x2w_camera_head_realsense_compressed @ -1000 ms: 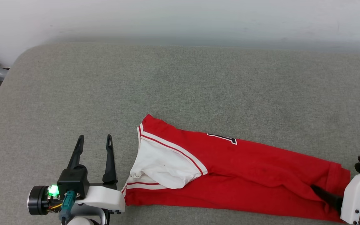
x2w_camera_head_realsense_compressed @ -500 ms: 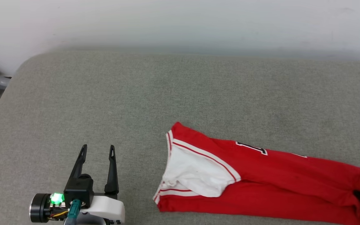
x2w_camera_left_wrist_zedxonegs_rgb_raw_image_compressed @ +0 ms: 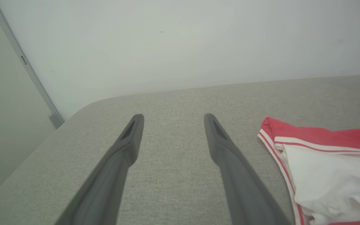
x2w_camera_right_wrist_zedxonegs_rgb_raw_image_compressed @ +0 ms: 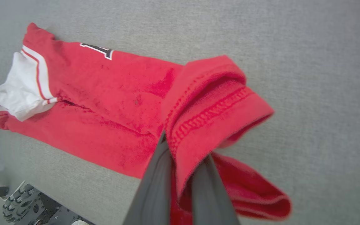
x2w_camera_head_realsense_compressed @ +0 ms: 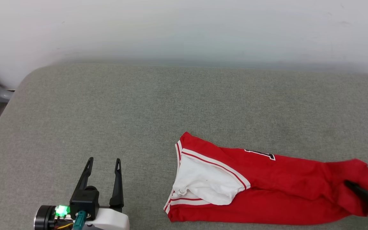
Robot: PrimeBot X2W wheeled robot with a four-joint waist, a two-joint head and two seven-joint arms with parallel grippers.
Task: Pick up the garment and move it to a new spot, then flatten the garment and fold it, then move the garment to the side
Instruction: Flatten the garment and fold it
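Grey cushion (x2w_camera_head_realsense_compressed: 107, 111) carries the garment (x2w_camera_head_realsense_compressed: 283, 185), a long folded strip at its front right, white sleeve end pointing left. Right gripper (x2w_camera_right_wrist_zedxonegs_rgb_raw_image_compressed: 184, 156) is pinching the bunched red hem end. Left gripper (x2w_camera_head_realsense_compressed: 104, 159) has fingers spread over bare cushion, near the sleeve end, gripping nothing.

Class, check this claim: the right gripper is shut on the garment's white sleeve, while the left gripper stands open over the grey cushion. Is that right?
No. The right wrist view shows the right gripper shut on the garment at its red hem, not the white sleeve. The left gripper stands open over the cushion.
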